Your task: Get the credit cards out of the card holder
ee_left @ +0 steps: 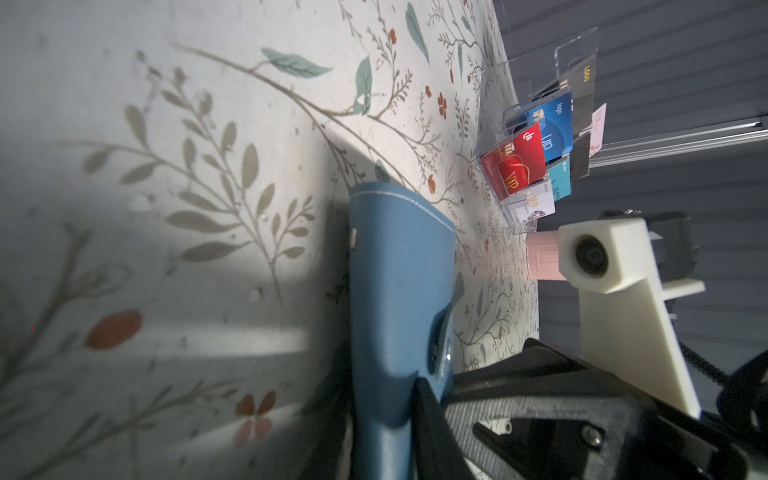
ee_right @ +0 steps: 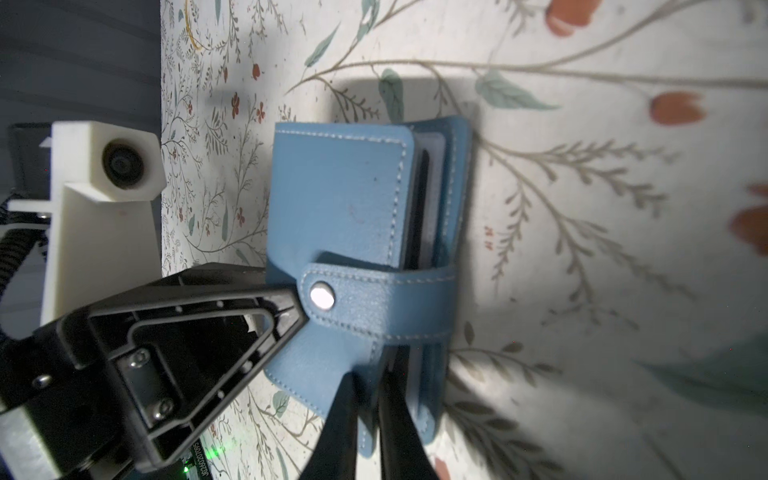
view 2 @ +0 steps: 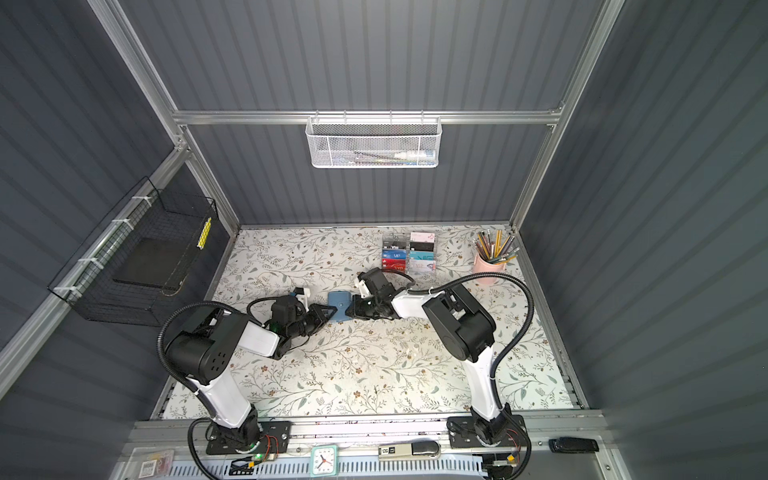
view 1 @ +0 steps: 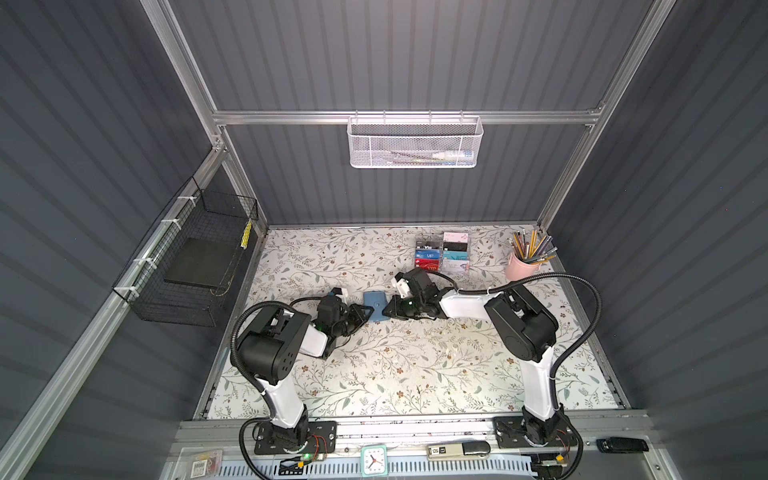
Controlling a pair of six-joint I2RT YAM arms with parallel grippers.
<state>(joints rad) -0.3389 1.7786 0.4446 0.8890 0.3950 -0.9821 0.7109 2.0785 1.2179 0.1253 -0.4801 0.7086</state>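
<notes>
Nothing is coming out yet; by my reading, the opening is only starting.
The card holder (view 1: 375,305) is lying mid-desk (view 1: 415,365) with its tab (ee_right: 374,299) snapped and cards (ee_right: 422,199) showing edge-on between its covers. The right claw (ee_right: 368,386), narrow, is pinching its open edge. The left claw (view 1: 362,312) is touching near the tab, and its gap is narrow. Behind, a clear rack (ee_left: 575,50) is holding other cards (view 1: 428,263), and a pink cup (view 1: 517,268) is holding pencils (view 1: 534,245).
</notes>
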